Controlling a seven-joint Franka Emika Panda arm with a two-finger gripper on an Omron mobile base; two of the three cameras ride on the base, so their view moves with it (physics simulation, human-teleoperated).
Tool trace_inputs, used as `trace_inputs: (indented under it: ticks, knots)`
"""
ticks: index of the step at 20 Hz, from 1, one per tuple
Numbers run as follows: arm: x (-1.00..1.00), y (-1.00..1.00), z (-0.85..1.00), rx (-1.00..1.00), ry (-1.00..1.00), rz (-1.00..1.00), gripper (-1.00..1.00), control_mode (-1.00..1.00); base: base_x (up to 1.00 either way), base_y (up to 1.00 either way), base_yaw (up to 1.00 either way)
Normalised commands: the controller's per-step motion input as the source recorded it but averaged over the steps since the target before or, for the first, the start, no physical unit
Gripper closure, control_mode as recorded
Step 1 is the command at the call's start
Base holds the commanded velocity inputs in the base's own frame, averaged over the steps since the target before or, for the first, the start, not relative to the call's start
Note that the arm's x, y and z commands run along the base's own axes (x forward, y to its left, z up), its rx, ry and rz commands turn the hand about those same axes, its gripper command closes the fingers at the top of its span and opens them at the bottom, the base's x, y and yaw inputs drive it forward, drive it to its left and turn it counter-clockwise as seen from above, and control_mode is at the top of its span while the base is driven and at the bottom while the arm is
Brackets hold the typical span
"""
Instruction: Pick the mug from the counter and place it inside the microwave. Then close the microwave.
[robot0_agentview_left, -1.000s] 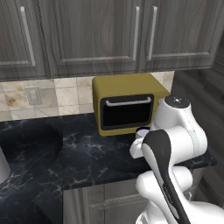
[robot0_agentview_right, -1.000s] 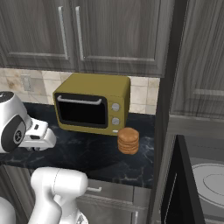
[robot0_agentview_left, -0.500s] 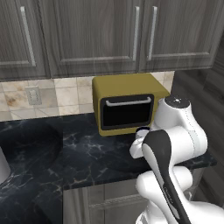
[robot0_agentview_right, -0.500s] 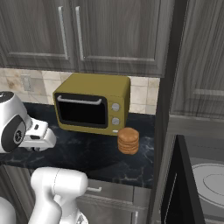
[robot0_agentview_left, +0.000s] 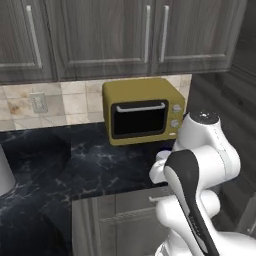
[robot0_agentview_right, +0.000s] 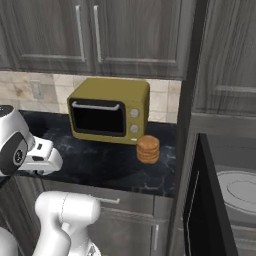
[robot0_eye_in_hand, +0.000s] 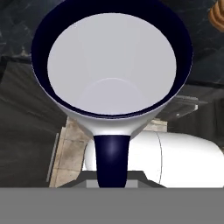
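1. No words, numbers or signs can be read anywhere.
2. The yellow toaster oven (robot0_agentview_left: 142, 111) has 2 round knobs, but any marks by them are too blurry to read.
3. The mug (robot0_eye_in_hand: 111, 65) is plain.

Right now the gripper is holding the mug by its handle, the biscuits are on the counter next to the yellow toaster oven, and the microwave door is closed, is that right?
Not quite: the microwave door stands open, and the right base view shows its turntable inside. The rest holds: the gripper is shut on the mug by its handle, and the biscuits sit on the counter beside the yellow toaster oven.
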Motion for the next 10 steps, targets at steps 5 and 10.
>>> trace_inputs:
  ticks: [5, 10]
  knots:
    - [0.00, 0.00, 0.00, 0.00, 0.00, 0.00, 1.00, 1.00, -0.69, 0.03, -0.19]
    - [0.00, 0.00, 0.00, 0.00, 0.00, 0.00, 1.00, 1.00, -0.33, 0.00, -0.31]
